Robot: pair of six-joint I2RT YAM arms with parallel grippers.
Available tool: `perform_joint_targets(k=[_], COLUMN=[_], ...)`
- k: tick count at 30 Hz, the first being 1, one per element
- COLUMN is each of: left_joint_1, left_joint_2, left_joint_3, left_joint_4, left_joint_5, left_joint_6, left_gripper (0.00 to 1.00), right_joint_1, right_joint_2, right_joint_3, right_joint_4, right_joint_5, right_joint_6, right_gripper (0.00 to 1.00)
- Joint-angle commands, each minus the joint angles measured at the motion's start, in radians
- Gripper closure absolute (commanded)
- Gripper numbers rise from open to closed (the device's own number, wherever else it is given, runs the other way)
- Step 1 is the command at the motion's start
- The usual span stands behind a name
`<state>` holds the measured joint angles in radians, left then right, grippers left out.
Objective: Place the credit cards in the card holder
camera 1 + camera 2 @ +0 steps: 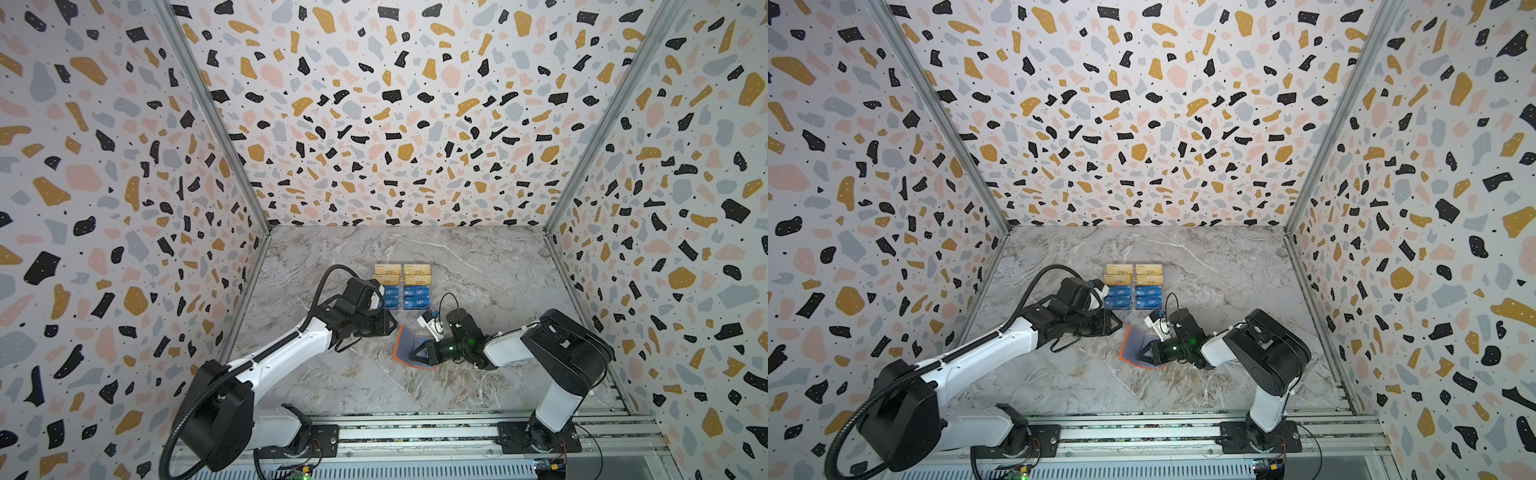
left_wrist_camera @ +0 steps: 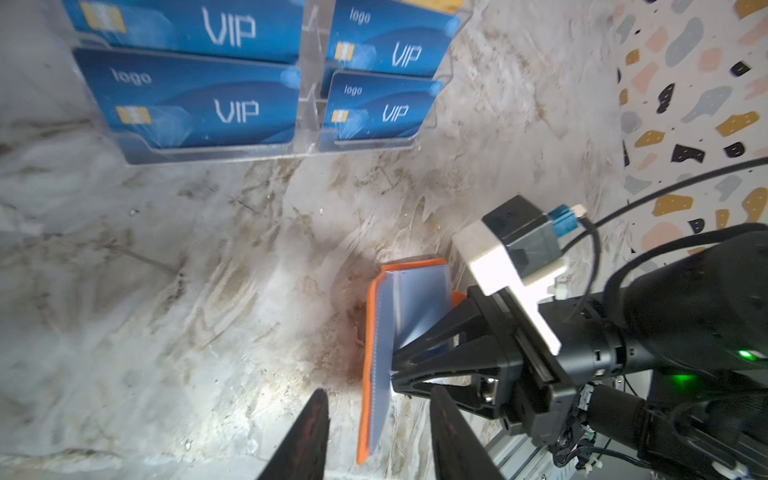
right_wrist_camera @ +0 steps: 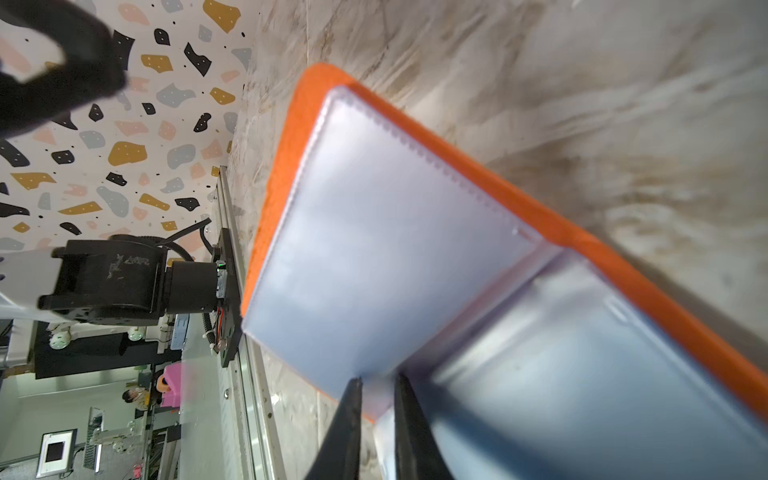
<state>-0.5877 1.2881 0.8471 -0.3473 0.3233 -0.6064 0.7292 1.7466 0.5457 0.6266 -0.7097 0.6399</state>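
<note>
The orange card holder [image 1: 400, 341] [image 1: 1126, 343] lies open on the marble table, one flap of clear sleeves [image 3: 374, 232] raised. My right gripper [image 1: 412, 356] [image 1: 1138, 356] [image 3: 378, 378] is slightly open at a sleeve at the holder's near edge. My left gripper [image 1: 394, 324] [image 1: 1119, 326] [image 2: 378, 390] is open just left of the holder. In the left wrist view the holder's orange edge [image 2: 368, 332] shows in the gap, touching neither finger. Blue VIP credit cards [image 1: 417, 293] [image 2: 199, 104] and gold credit cards [image 1: 417, 272] [image 1: 1148, 272] stand in a rack behind.
The clear acrylic tiered rack [image 1: 409, 308] [image 2: 309, 104] stands at mid-table, right behind both grippers. Patterned walls close in the left, right and back. An aluminium rail [image 1: 415, 430] carrying both arm bases runs along the front edge.
</note>
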Motion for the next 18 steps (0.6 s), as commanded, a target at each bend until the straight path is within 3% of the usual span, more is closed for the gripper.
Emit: perform_joint_targets(k=[1,7,18], left_joint_1=[-0.046,-0.088,-0.086], left_joint_2=[-0.017,0.075,0.269], left_joint_3=[0.029,0.020,-0.019], left_joint_4=[0.025,0.165,0.279], left_joint_5=[0.012,0.037,0.106], left_joint_6=[-0.060,-0.087,-0.040], left_gripper=[0.60,0.67,0.70], right_joint_1=[0.010,0.015,0.018], right_joint_2=[0.014,0.034,0.049], right_joint_3=[0.040,0.049,0.035], right_joint_4=[-0.050,-0.075,-0.064], right_joint_5=[0.034,0.030,0.030], right_joint_6=[-0.022,-0.040,-0.039], right_gripper=[0.82,0.82,0.81])
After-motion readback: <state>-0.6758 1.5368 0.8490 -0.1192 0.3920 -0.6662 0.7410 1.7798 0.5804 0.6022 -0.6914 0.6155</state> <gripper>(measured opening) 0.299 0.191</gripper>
